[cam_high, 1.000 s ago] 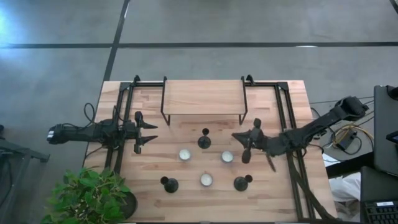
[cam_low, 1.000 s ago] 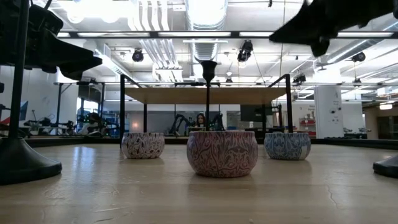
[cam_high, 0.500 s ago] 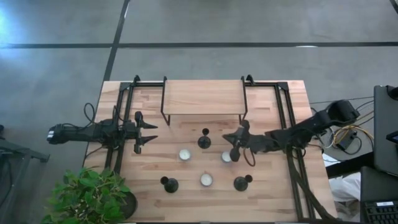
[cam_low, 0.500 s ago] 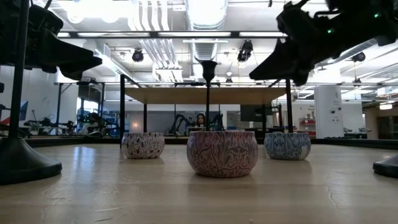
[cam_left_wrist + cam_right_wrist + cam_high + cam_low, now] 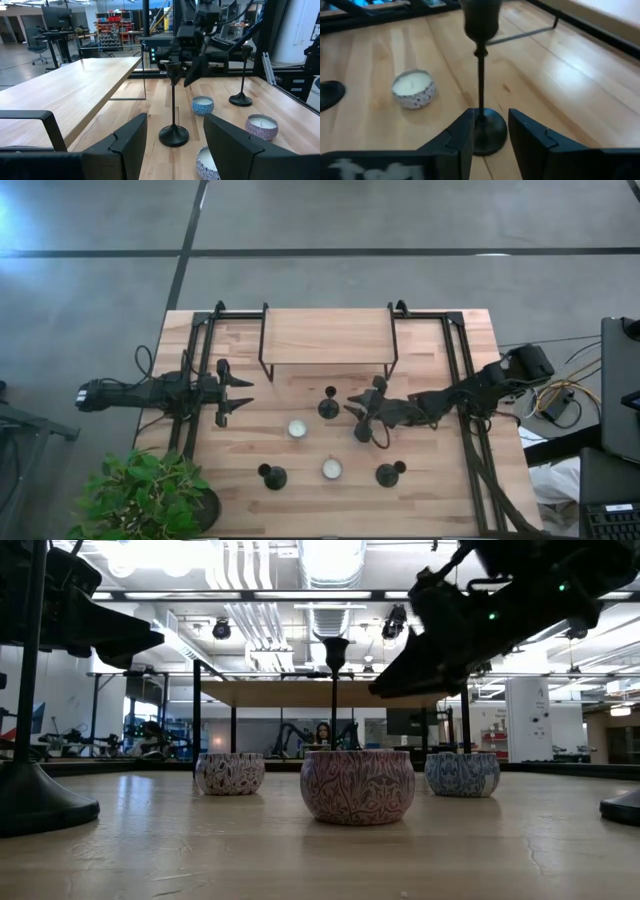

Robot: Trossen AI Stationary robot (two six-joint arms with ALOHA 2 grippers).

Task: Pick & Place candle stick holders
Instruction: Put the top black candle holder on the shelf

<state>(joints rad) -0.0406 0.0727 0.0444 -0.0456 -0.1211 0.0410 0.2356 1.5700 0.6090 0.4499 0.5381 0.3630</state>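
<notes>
Reaching across the bench (image 5: pixel 430 490), right gripper (image 5: pixel 356 415) sits just beside the middle candle stick holder (image 5: pixel 328 406), fingers (image 5: pixel 529 135) spread, pointing at its stem but still short of it. That holder stands upright in front of the wooden shelf (image 5: pixel 325 337). Two more candle stick holders stand upright near the front edge, one left (image 5: pixel 271 475), one right (image 5: pixel 389 473). Three patterned candle tins (image 5: pixel 357 786) sit between them. Left gripper (image 5: pixel 240 394) waits at the left side, fingers (image 5: pixel 131 142) apart, holding nothing.
</notes>
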